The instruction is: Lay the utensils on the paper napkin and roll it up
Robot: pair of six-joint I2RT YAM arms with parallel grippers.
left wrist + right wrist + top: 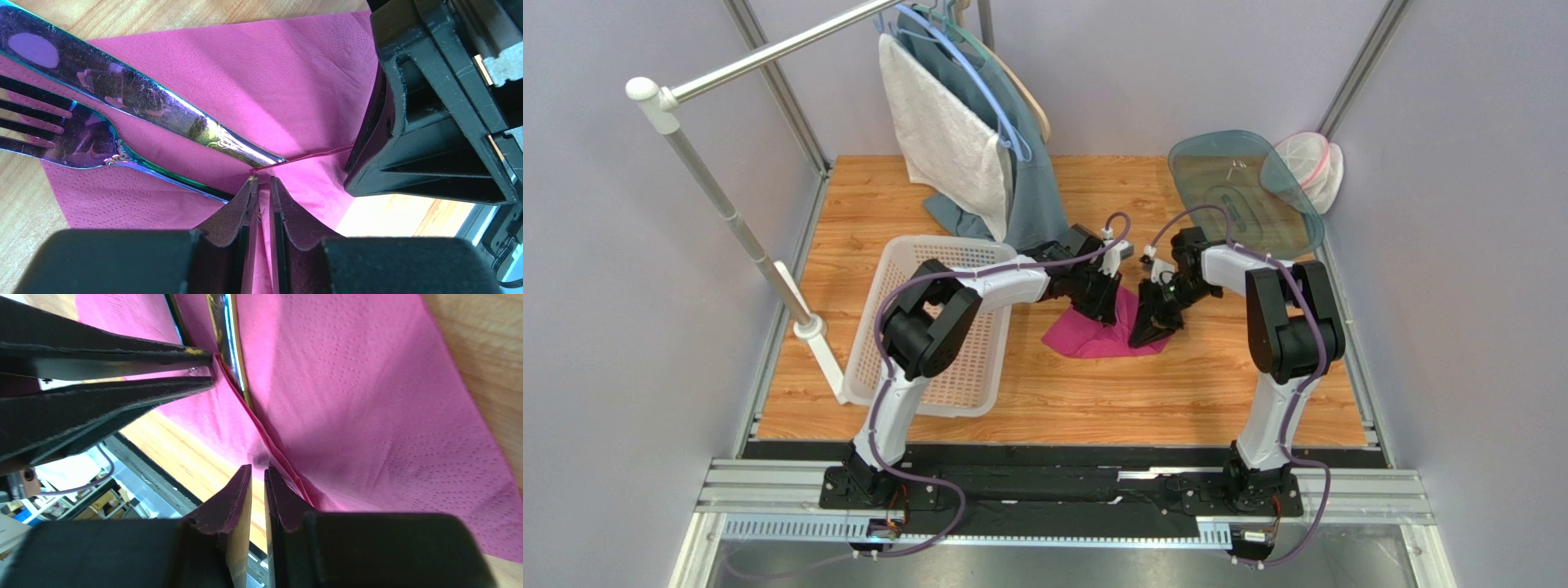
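Note:
The magenta paper napkin [1081,338] lies on the wooden floor between my two grippers. In the left wrist view an iridescent purple knife [141,98] and fork [73,138] lie on the napkin [276,79]. My left gripper [261,180] is shut on a raised fold of it beside the knife handle. My right gripper [258,468] is shut at the napkin's near edge [368,404], tips pinching the end of the same fold. The left gripper's fingers [153,358] and a utensil handle [227,337] show above it. From above, both grippers [1109,300] [1155,325] meet over the napkin.
A white basket [891,368] stands left of the napkin. A rack pole [732,221] carries a grey-white towel [946,135] and a teal cloth [1032,184] at the back. A clear teal lid [1241,190] and a bag [1308,165] sit at the back right.

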